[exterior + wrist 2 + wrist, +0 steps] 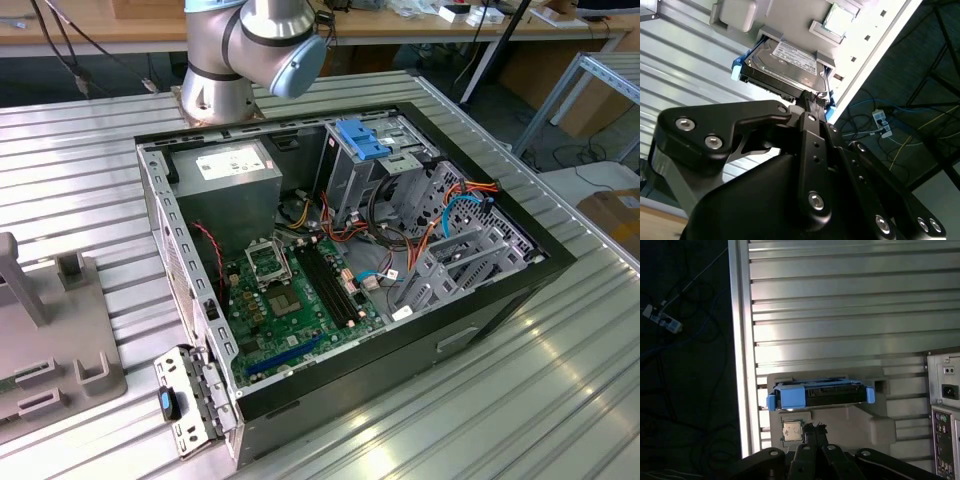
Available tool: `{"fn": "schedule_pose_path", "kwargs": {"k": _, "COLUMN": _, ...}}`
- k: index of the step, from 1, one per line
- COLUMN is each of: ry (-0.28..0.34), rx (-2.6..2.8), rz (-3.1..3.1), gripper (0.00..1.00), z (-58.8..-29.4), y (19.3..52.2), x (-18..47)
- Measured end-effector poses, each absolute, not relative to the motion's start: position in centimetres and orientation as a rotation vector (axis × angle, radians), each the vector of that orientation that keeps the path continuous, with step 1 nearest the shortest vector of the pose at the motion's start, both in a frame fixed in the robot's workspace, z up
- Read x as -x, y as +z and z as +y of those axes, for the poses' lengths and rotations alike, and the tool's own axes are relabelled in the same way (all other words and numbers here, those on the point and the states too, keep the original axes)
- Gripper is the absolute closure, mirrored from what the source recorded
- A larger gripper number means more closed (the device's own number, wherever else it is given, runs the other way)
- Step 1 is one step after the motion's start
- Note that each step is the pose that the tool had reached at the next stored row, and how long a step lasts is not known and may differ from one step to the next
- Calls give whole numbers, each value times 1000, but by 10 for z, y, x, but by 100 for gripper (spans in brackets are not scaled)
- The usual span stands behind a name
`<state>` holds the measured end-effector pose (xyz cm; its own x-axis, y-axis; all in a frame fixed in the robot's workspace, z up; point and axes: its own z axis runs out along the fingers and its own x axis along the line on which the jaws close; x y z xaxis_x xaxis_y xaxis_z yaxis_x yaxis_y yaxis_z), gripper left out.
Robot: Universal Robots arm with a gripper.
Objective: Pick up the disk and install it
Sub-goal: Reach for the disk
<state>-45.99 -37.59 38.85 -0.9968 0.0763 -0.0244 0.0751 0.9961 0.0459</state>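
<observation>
The flat dark grey metal hard disk with a white label and bright blue plastic bracket (820, 394) lies in a light grey plastic holder (875, 427) on the ribbed aluminium tabletop (840, 315). It sits just beside a small square silver processor chip (791, 431) seated in the same holder. The black robot hand (815, 429) hangs over the holder near the disk's edge, its fingertips apparently pressed together with nothing between them. In the exterior view, the open black computer case (500, 300) rests on the tabletop, its green circuit board (290, 300) exposed
</observation>
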Motion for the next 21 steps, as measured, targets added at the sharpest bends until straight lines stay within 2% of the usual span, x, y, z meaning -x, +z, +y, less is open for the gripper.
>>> {"fn": "schedule_pose_path", "kwargs": {"k": 4, "ry": 70, "rx": -117, "rz": 3113, "gripper": 89, "z": -370, "y": 388, "x": 461}}
{"fn": "schedule_pose_path", "kwargs": {"k": 8, "ry": 67, "rx": -115, "rz": 3113, "gripper": 89, "z": -351, "y": 385, "x": 475}}
{"fn": "schedule_pose_path", "kwargs": {"k": 21, "ry": 40, "rx": -117, "rz": 3148, "gripper": 89, "z": -352, "y": 381, "x": 467}}
